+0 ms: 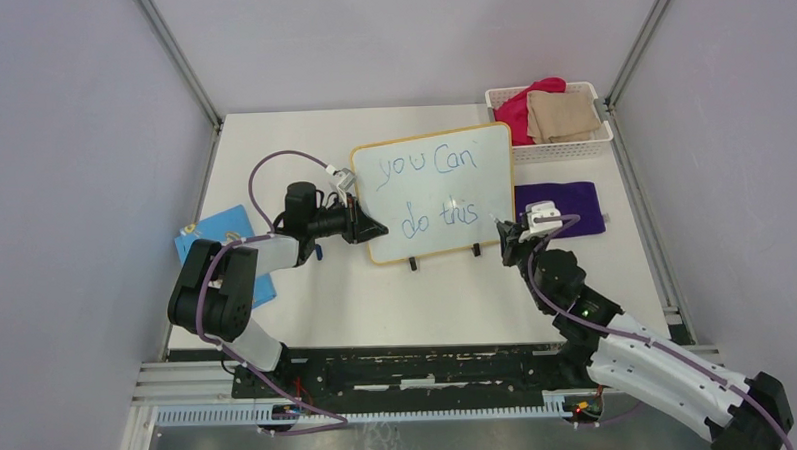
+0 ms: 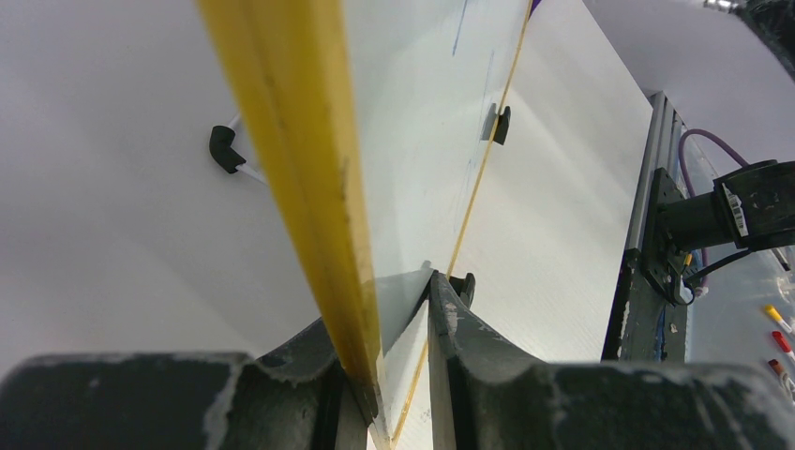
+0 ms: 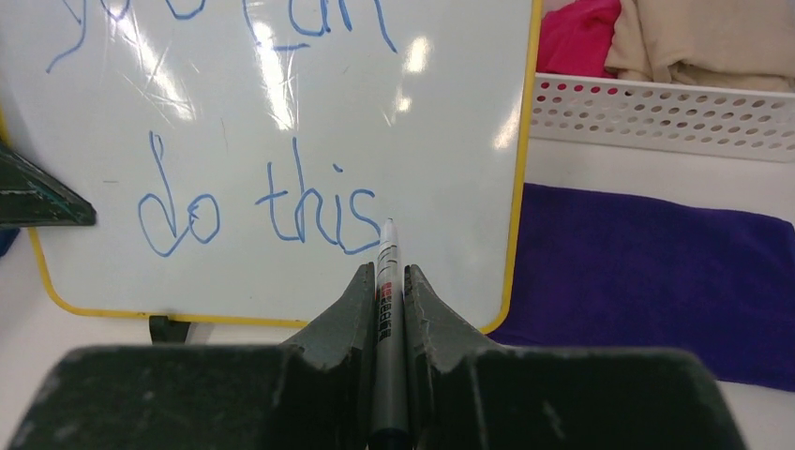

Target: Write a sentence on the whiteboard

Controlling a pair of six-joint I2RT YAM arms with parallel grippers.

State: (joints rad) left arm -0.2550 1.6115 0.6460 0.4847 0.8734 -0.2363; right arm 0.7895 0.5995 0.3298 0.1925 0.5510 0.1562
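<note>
While the blue card (image 1: 220, 253) lies flat at the far left of the table, my left gripper (image 1: 370, 229) is clenched on the left edge of the whiteboard (image 1: 439, 196). The left wrist view shows its jaws pinched on either side of the yellow rim, holding the board propped on its black feet in the middle of the table. Across the board I read the sentence (image 1: 457, 161) in thin blue strokes: "you Can" on top and "do this" below. The writing step looks to me almost finished. Further right, my right gripper (image 3: 384, 272) grasps the marker (image 3: 387, 246), whose tip sits at the tail of the final "s". I cannot tell whether it touches the surface or whether a full stop hides behind it. If a closing dot is wanted, I judge the next move to be one short, light dab just right of that letter, with the left grip firm so the board does not tip. The marker barrel has red and dark print too small to read. On the right lie a purple cloth (image 1: 564, 207) and a white basket (image 1: 557, 151) of folded fabric, neither with lettering.
</note>
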